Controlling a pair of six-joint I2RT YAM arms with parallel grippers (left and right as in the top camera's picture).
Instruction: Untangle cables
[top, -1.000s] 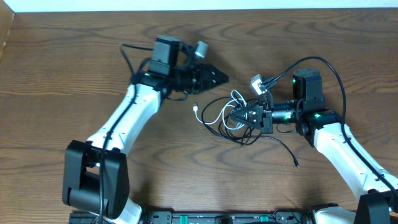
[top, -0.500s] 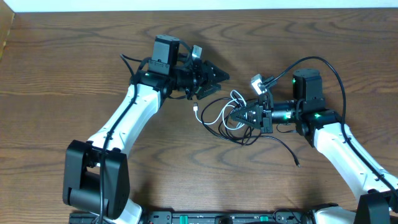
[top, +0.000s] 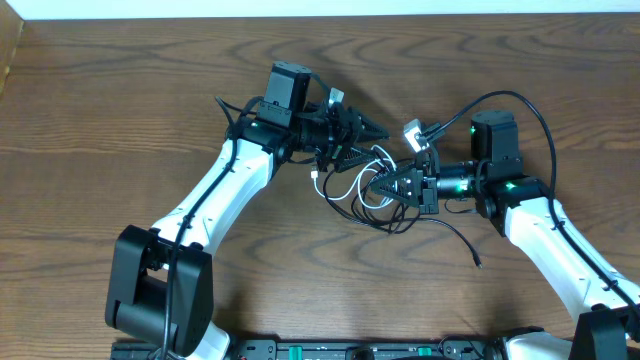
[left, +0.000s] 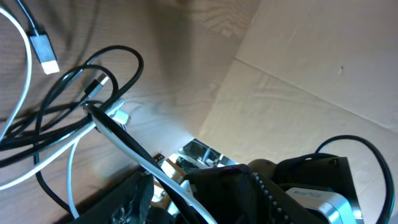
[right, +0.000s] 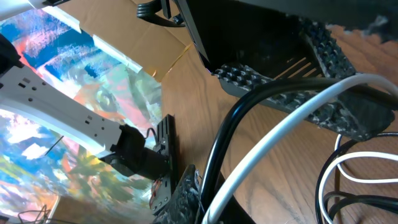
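Right gripper (top: 388, 186) clamped on black and white cables (top: 345, 190), its wrist view alone shows both cords across ribbed pad (right: 280, 82), tangle mid-table (top: 120, 110), left wrist close-up resolves silver plug (left: 47, 59), left gripper (top: 370, 133) at tangle's far edge, opening unclear.

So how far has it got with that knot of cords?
Nothing looks finished: the cables lie in one looped knot, with the white cord wound among the black ones. In hand: the right gripper holds a black and a white strand raised above the knot, while the left gripper hovers open at its top edge. Left to do: pulling every cord free.
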